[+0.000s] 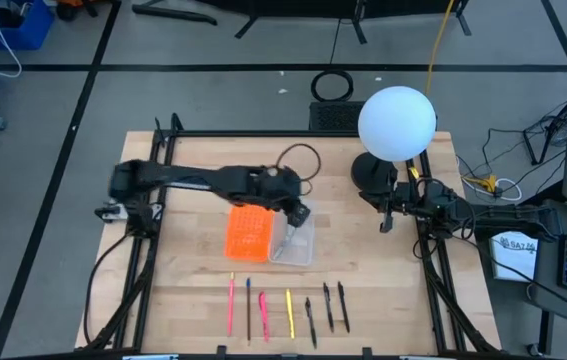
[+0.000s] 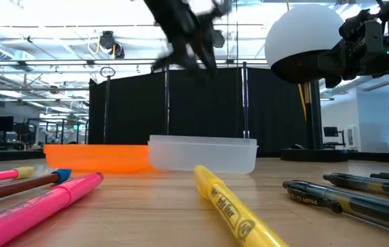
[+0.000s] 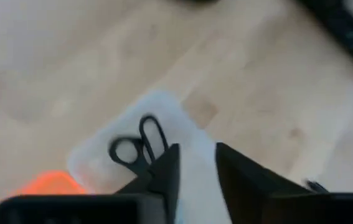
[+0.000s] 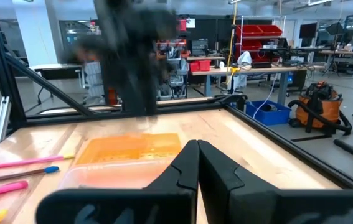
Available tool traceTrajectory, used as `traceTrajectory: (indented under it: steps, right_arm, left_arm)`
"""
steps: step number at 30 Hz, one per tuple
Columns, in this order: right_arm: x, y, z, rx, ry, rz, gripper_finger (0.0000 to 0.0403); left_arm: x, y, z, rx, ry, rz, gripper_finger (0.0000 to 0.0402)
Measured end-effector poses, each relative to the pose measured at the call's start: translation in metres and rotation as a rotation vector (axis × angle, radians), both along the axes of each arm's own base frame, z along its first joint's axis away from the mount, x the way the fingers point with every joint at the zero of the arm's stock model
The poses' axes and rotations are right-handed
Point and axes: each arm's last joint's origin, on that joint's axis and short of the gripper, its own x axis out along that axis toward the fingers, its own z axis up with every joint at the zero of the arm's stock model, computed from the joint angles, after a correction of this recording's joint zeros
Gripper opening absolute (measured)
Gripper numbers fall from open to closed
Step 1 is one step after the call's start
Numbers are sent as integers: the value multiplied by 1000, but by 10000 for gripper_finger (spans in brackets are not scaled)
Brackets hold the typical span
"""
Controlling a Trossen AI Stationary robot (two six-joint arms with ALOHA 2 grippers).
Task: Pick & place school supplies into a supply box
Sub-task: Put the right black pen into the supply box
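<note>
A pale wooden table [image 1: 193, 285] is seen in an open workshop. The left gripper [image 1: 293, 222] is held above the clear box [image 1: 295, 243], fingers parted and empty. The right gripper [image 1: 387, 218] is parked at the table's side, fingers together. One pair of scissors [image 3: 137, 144] lies in the box; seven pens [image 1: 289, 311] are counted.

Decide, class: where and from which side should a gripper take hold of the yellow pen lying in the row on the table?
Grip the yellow pen at mid-barrel, coming straight down from above with the fingers closing across its width. It lies flat on the table, long axis running toward the clear box, so only its top and sides are reachable. The pink pen and a black pen lie parallel with gaps, likely leaving room for the fingers.
</note>
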Motion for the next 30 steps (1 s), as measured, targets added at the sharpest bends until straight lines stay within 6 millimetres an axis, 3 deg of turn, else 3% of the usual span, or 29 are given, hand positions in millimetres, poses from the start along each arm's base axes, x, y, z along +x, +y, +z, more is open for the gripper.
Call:
traceTrajectory:
  steps: [4, 7, 11, 14, 16, 21, 24, 27, 30]
  right_arm:
    - [0, 0, 0, 5, -2, 1, 0]
    - [0, 0, 0, 40, -4, 5, 0]
    - [0, 2, -1, 52, 4, 84, 0]
    - [1, 4, -1, 49, 6, 133, 0]
    - [1, 4, -1, 45, 3, 134, 0]
    - [1, 7, -1, 5, 9, 228, 0]
    - [1, 9, -1, -7, 15, 297, 0]
    - [0, 9, -1, -11, 7, 317, 0]
    - [0, 9, -1, -15, 7, 315, 0]
  left_arm:
    - [-35, -24, 55, 262, -88, -190, 12]
    - [-65, -45, 85, 499, -96, -262, 11]
    - [-101, -60, 106, 681, -64, -168, 5]
    - [-126, -61, 106, 727, -58, -105, 9]
    - [-140, -61, 95, 691, -63, -212, 8]
    - [-156, -69, 43, 642, -186, -656, 6]
    - [-167, -61, 18, 684, -308, -729, 4]
    - [-180, -52, -19, 673, -379, -811, 4]
    - [-199, -40, -48, 632, -418, -748, 3]
